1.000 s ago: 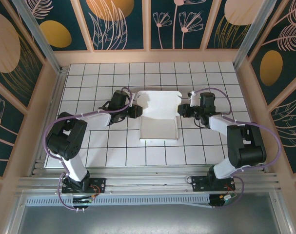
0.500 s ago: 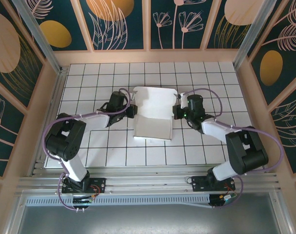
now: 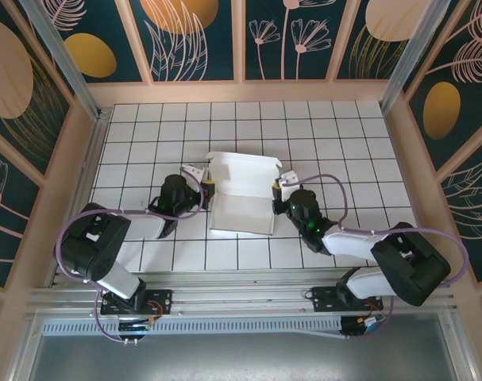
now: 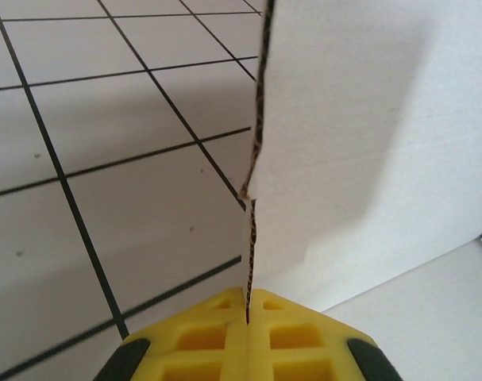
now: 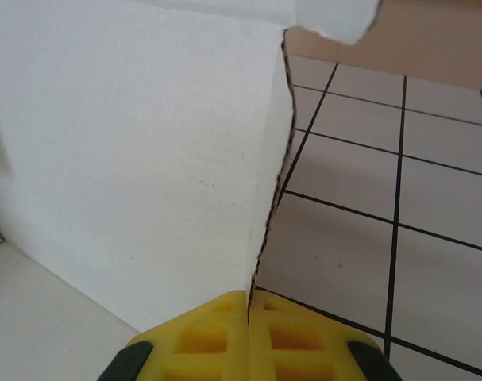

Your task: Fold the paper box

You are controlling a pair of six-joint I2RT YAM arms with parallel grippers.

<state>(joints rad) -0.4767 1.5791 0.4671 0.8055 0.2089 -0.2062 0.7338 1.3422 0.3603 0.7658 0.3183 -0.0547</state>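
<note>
White paper box [image 3: 241, 210] — large back panel upright; left gripper [image 4: 248, 305] and right gripper [image 5: 248, 305] each clamp one of its side edges.

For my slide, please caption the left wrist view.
Left gripper pinching the upright edge of the white box over the grid table.

A white worktop ruled with a black grid [image 3: 145, 127] sits inside a pale wooden surround [image 3: 241, 93]. Dark teal wall panels painted with orange discs and pale line-drawn leaves [image 3: 185, 40] rise around it. Silver aluminium rails [image 3: 241, 302] line the near edge.
</note>
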